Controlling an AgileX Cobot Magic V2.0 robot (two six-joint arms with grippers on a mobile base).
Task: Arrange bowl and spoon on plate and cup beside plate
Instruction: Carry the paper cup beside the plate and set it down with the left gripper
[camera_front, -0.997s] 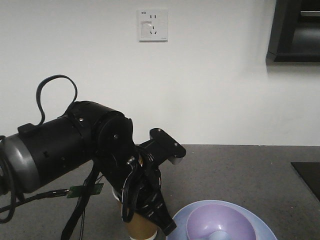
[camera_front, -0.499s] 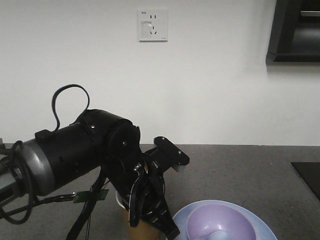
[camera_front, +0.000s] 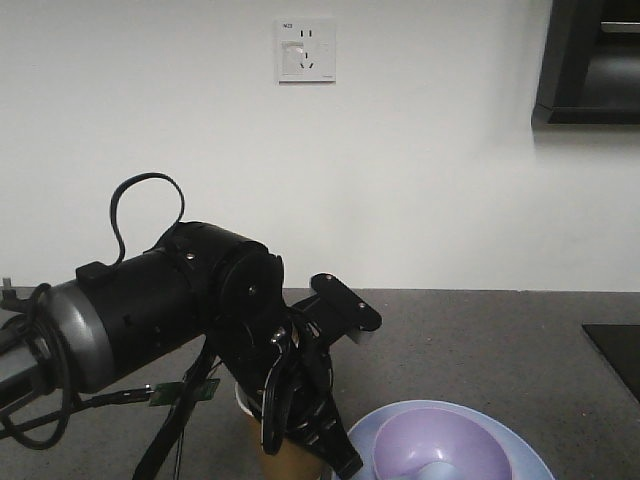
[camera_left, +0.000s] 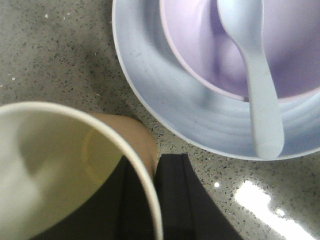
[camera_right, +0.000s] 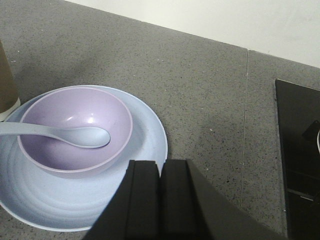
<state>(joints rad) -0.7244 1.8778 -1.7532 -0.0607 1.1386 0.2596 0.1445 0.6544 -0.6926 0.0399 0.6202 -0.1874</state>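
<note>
Closest to you in the left wrist view, the left gripper (camera_left: 150, 200) is clamped on the cup (camera_left: 75, 170), one black finger (camera_left: 177, 200) outside the brown wall and the other inside against the white lining. The cup is held tilted over the grey counter (camera_left: 55, 55) just beside the plate (camera_left: 165, 100), apart from its rim. On the plate sits the bowl (camera_left: 300, 45), and the spoon (camera_left: 255, 75) lies in it, handle out over the bowl's edge. From the right wrist you see the right gripper (camera_right: 160, 200) with its fingers pressed together, holding nothing, hovering over the plate's near edge. Farther back, a wall socket (camera_front: 305, 50) sits on the white wall.
</note>
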